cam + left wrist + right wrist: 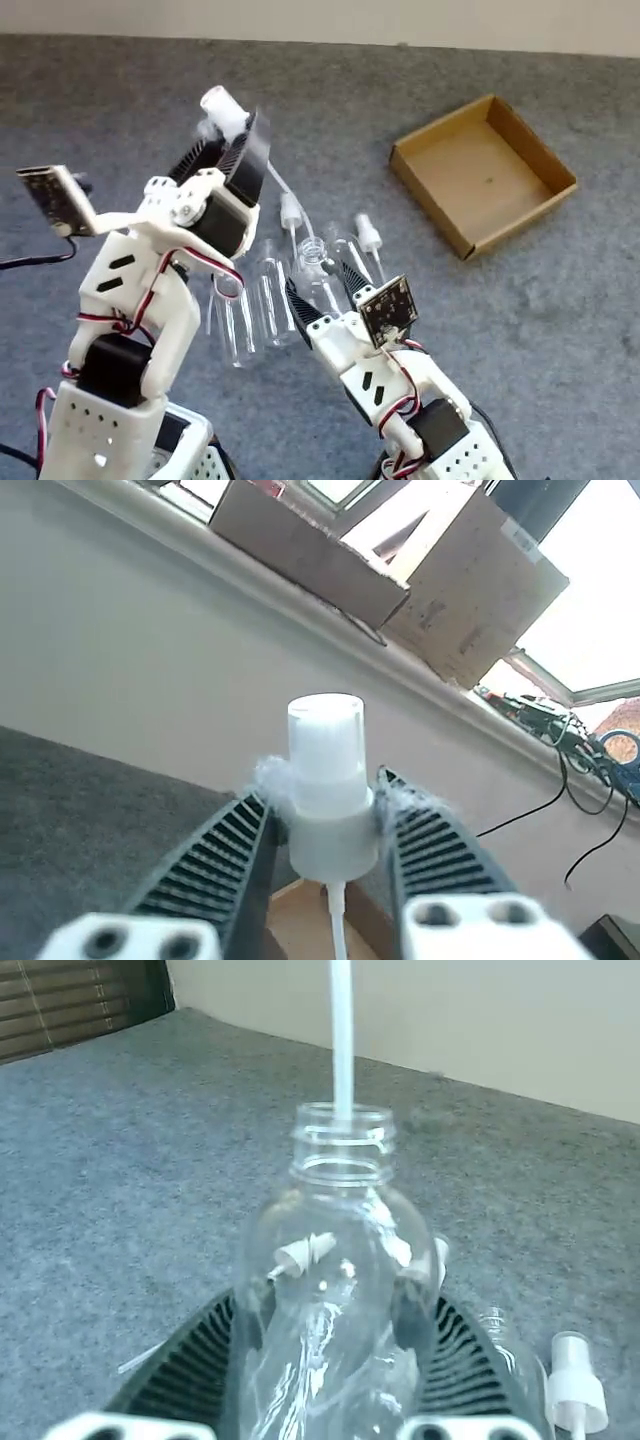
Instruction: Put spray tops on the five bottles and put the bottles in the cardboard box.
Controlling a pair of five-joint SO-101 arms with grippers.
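Holding spray top (pixel 326 750) over bottle (pixel 335 1250).
Your left hand (pixel 327 802) pinches the spray top; your right hand (pixel 335 1305) pinches the bottle.

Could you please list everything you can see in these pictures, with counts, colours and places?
held spray top: one, white, raised in the left gripper, its tube running down into the held bottle's neck.
held bottle: one, clear, neck up in the right gripper.
lying bottles: at least two, clear, on the carpet beside the right gripper; full count unclear.
loose spray tops: at least three, white, on the carpet just beyond the bottles.
cardboard box: one, brown, on the carpet, apart from the bottles.
carpet: one, grey, under everything.
left gripper: one, black fingers, shut on the held spray top.
right gripper: one, black fingers, shut on the held bottle.
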